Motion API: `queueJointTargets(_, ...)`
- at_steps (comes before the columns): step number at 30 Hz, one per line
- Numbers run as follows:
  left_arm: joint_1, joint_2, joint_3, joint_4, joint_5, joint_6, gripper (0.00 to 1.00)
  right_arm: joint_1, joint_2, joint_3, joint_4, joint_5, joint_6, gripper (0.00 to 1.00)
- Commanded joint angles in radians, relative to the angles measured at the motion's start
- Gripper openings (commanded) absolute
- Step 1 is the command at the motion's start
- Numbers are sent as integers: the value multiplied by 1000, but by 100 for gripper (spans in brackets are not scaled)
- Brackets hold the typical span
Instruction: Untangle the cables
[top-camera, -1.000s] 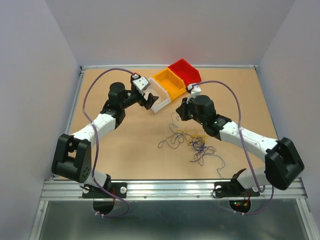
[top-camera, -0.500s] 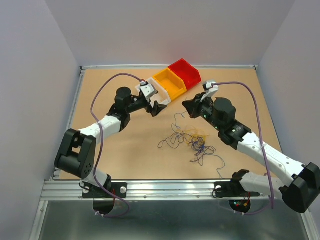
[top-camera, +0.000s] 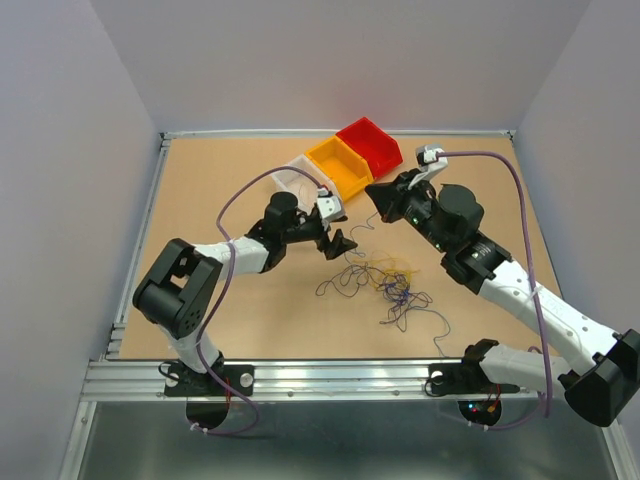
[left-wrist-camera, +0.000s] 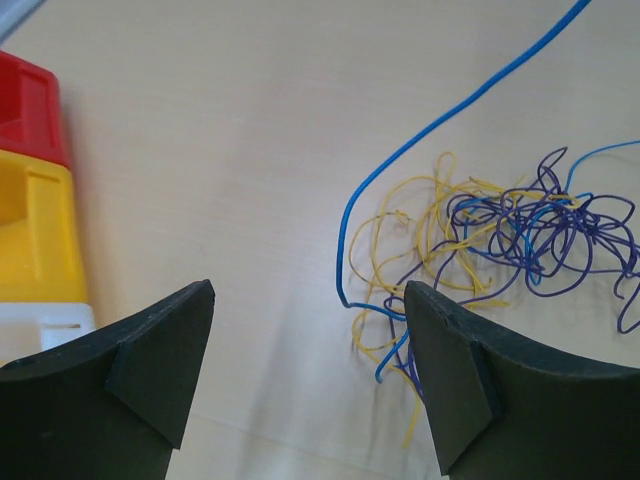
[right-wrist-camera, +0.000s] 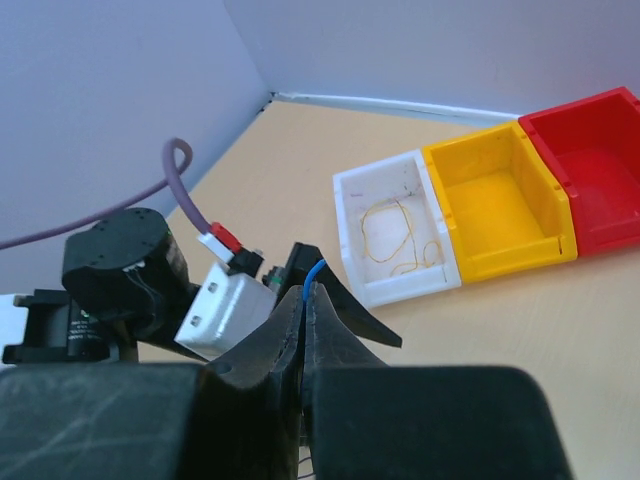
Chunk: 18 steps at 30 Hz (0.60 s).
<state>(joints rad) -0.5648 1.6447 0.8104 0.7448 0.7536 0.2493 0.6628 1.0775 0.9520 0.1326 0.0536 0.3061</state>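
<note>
Right gripper is pinched shut on one blue wire, holding it up so it strings out of the tangle in the middle of the table. Left gripper hangs wide open and empty just beside the pile, probably to pin the rest down.

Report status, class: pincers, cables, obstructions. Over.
Left pincer open, empty, beside tangle. Right pincer shut on blue cable. Bins stand apart.
</note>
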Motion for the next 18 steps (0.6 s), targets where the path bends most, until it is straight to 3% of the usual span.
queueJointTargets(1, -15, 36, 23, 45, -26, 10, 86, 4, -13, 70, 15, 32, 13, 1)
queueJointTargets(4, -30, 49, 27, 48, -25, 11, 79, 6, -22, 80, 10, 40, 13, 1)
queueJointTargets(8, -49, 70, 49, 25, -28, 18, 49, 6, -31, 87, 2, 55, 13, 1)
queueJointTargets(9, -49, 79, 58, 5, -17, 18, 29, 6, -34, 85, -1, 57, 14, 1)
queueJointTargets(12, -49, 78, 85, -27, 9, 19, 0, 6, -57, 62, -5, 72, 19, 1)
queueJointTargets(18, -44, 14, 96, -88, -7, 30, 0, 6, -102, -62, -4, 167, 40, 0)
